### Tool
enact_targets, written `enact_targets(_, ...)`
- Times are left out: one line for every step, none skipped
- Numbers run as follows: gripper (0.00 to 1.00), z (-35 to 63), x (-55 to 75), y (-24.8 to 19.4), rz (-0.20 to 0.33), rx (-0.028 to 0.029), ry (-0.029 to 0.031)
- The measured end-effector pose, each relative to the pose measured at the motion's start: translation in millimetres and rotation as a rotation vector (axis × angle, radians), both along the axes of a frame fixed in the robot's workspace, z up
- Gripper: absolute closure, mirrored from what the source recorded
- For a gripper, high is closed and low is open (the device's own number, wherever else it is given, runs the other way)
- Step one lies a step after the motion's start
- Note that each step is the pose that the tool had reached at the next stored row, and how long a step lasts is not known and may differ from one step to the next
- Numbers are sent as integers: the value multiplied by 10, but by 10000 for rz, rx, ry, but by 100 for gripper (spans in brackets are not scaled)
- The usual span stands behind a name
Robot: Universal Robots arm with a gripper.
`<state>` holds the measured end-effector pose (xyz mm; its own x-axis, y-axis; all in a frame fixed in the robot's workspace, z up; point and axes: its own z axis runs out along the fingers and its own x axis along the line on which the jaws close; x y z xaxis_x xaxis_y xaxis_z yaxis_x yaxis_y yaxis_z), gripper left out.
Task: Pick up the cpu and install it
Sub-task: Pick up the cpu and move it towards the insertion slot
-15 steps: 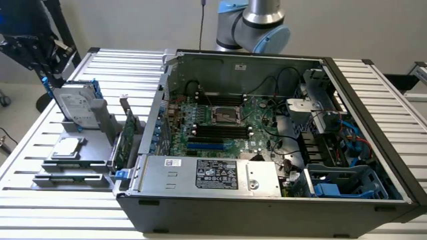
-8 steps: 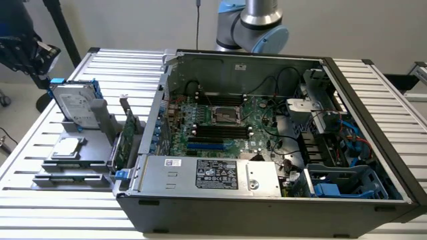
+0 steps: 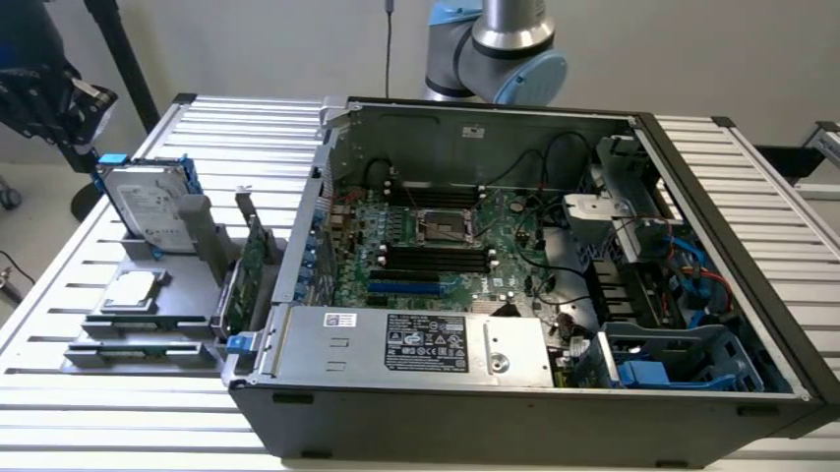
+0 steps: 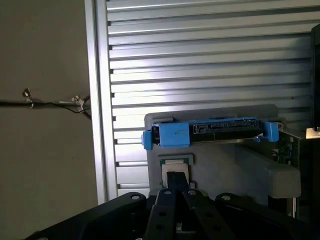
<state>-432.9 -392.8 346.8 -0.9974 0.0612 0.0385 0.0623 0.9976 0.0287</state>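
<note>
I am hovering the gripper (image 4: 176, 182), fingers pressed together on nothing, above the cpu (image 4: 168, 170), which is sitting apart in its holder (image 4: 225, 165).

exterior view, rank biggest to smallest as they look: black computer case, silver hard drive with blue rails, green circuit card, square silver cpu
1. black computer case
2. silver hard drive with blue rails
3. green circuit card (edge-on, so unsure)
4. square silver cpu

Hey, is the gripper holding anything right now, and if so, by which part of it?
Nothing is held. The gripper is shut on nothing, and the cpu lies on the grey holder, clear of the gripper.
</note>
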Motion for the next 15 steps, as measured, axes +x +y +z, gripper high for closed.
enact_targets(89,0,0,0,0,0,1)
enact_targets(89,0,0,0,1,-1,3)
enact_targets(89,-1,-2,0,4,-1,2)
enact_targets(89,-4,-5,0,6,0,-5)
enact_targets(89,-6,-6,0,11,1,-7)
enact_targets(89,-7,-8,0,22,-1,-7)
enact_targets(89,-9,-8,0,33,0,-7)
enact_targets(89,-11,-9,0,43,0,-8)
enact_targets(89,-14,-11,0,51,0,-8)
enact_targets(89,-15,-12,0,60,-1,-8)
enact_targets(89,-18,-12,0,69,-1,-9)
enact_targets(89,-20,-13,0,82,-1,-9)
enact_targets(89,-23,-13,0,98,-1,-11)
enact_targets(89,-26,-13,0,117,-5,-10)
enact_targets(89,-28,-13,0,138,-7,-9)
